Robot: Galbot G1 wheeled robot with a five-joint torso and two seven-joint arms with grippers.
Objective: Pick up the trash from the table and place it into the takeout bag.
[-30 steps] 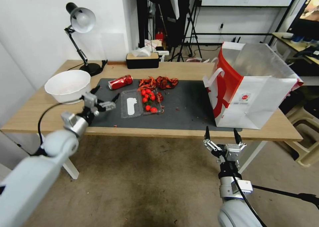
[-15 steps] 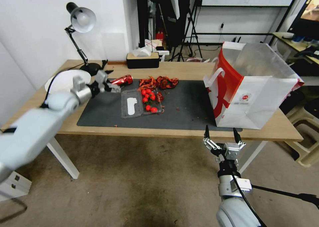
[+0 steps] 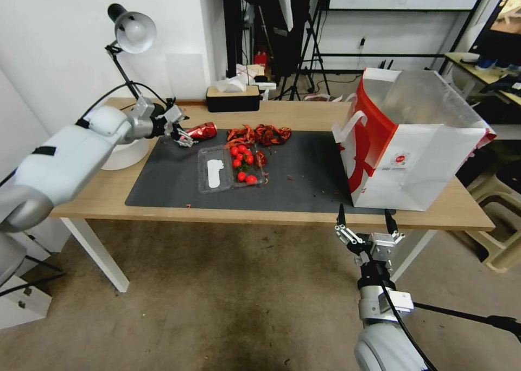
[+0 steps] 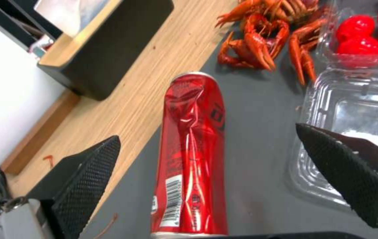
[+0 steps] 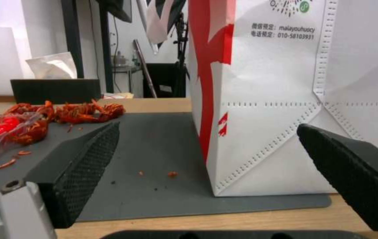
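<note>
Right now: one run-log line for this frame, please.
left gripper: open, approaching red soda can lying on mat | right gripper: open, parked at table's front edge | takeout bag: upright | can not grasped

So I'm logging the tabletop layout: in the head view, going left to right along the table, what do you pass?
White bowl → left gripper → red soda can → clear plastic tray → cherry tomatoes → crayfish shells → takeout bag.

Glossy white arms, silver wrists, black cables, and black textured fingertips (image 4: 87, 172) on both.
</note>
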